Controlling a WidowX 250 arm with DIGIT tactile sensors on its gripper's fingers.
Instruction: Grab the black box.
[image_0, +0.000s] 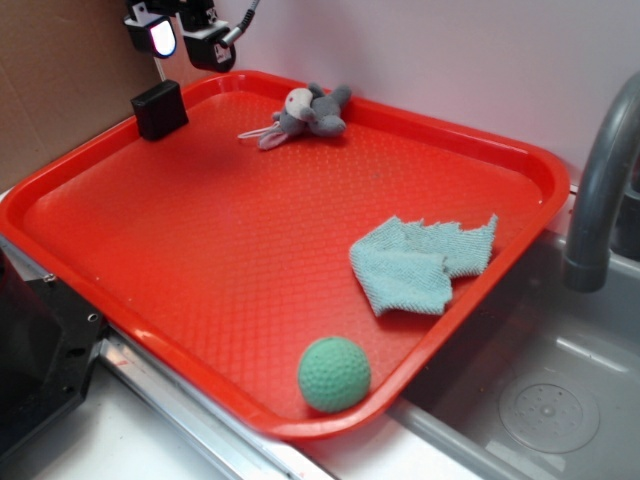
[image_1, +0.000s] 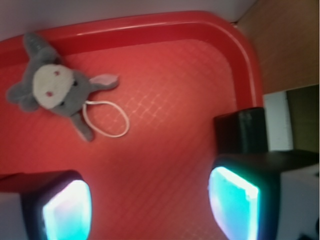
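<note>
The black box (image_0: 159, 109) stands against the far left rim of the red tray (image_0: 200, 250). My gripper (image_0: 186, 36) hangs above and just behind it, clear of it, with its lit pads apart. In the wrist view the black box (image_1: 241, 131) sits by the tray's right rim (image_1: 245, 65), just beyond my right finger (image_1: 234, 202). The gripper (image_1: 150, 205) is open and empty, with only bare tray floor between the pads.
A grey toy mouse (image_0: 310, 112) lies at the tray's far edge and also shows in the wrist view (image_1: 52, 90). A light blue cloth (image_0: 418, 263) and a green ball (image_0: 334, 374) lie nearer the front. A grey faucet (image_0: 600, 170) and sink stand right; a black metal object (image_0: 35, 340) stands left.
</note>
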